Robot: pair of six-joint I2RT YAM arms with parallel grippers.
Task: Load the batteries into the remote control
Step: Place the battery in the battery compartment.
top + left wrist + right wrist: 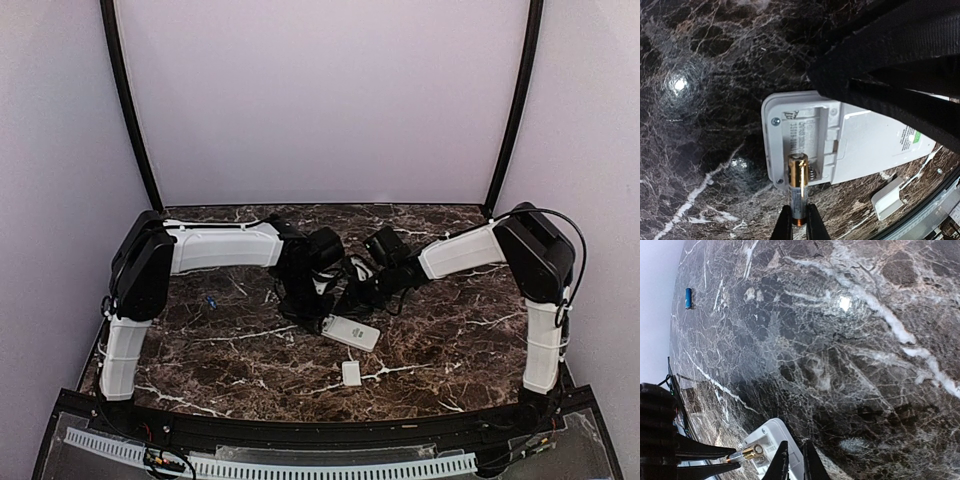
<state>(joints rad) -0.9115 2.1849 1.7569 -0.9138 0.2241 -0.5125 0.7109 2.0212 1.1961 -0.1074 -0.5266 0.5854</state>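
Your left hand [798, 217] is clenched on the gold battery [797, 180] at the bottom centre of its view. The battery's tip is at the open compartment of the remote control [865, 145], which lies back-up on the bench [700, 150]. The bluish battery [688, 298] lies apart, upper left in the right wrist view. Your right hand [795, 447] holds its fingers close together at the remote's end; you cannot tell whether it grips.

White arm links [222, 247]; black joint housings [143, 270]; slim black gripper fingers [784, 226].

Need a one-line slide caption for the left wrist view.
Left gripper holds a gold battery at the open bay of the face-down remote; the loose cover lies beside it.
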